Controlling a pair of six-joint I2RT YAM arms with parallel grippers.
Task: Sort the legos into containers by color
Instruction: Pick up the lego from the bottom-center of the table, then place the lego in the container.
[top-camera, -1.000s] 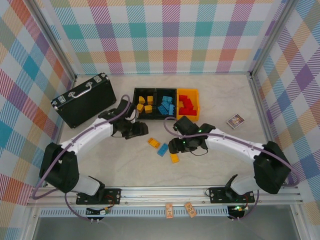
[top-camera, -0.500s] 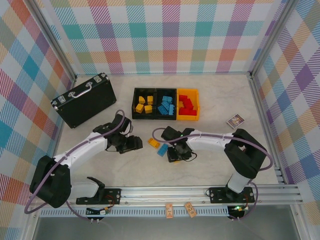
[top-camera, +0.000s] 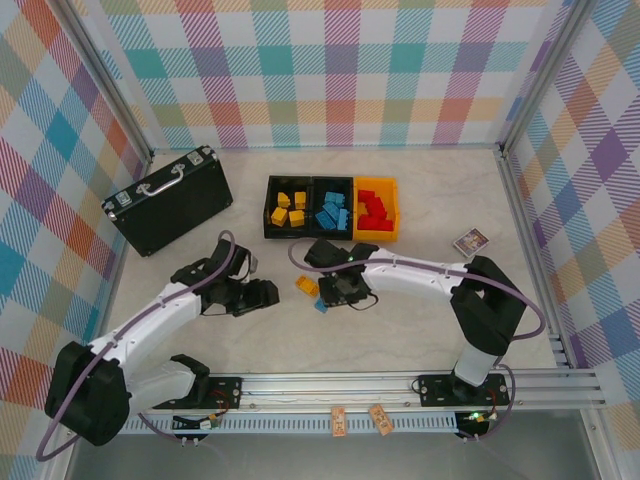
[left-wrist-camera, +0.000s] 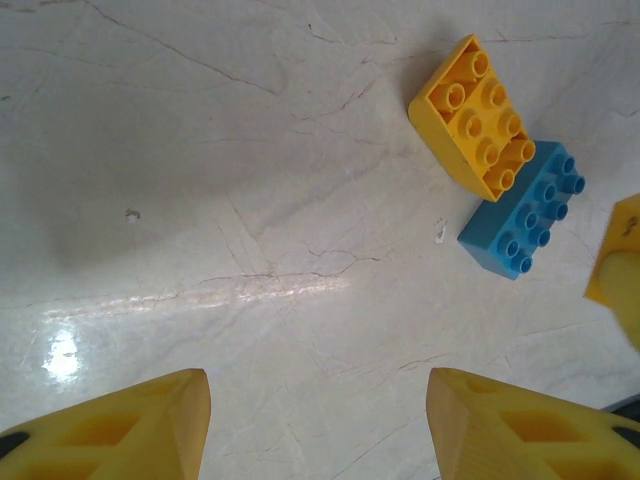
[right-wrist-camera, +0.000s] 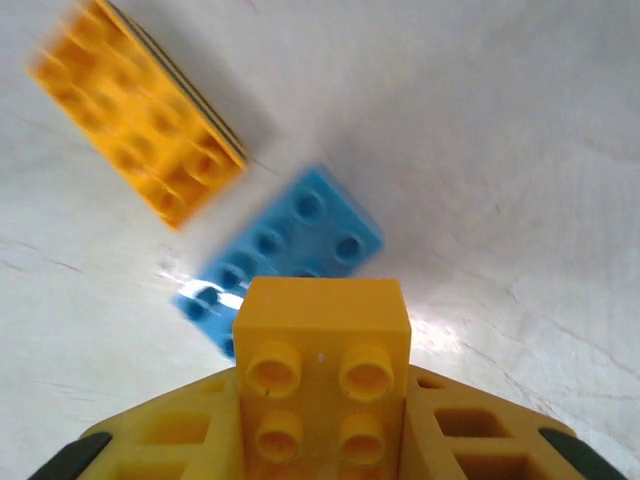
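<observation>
Your right gripper was pinched on a yellow brick by its flat sides, just above a blue brick on the table. It looked light, rigid and slick, so a square side grip suited it. Your left gripper hung part-open and empty.

A black case with metal trim lies on the table at far left; a small printed box sits well apart at right.

I see my left fingers spread apart at the bottom edge, bare pale veined worktop between them, yellow brick upper right, blue brick touching its lower corner, another yellow piece cut off at right
</observation>
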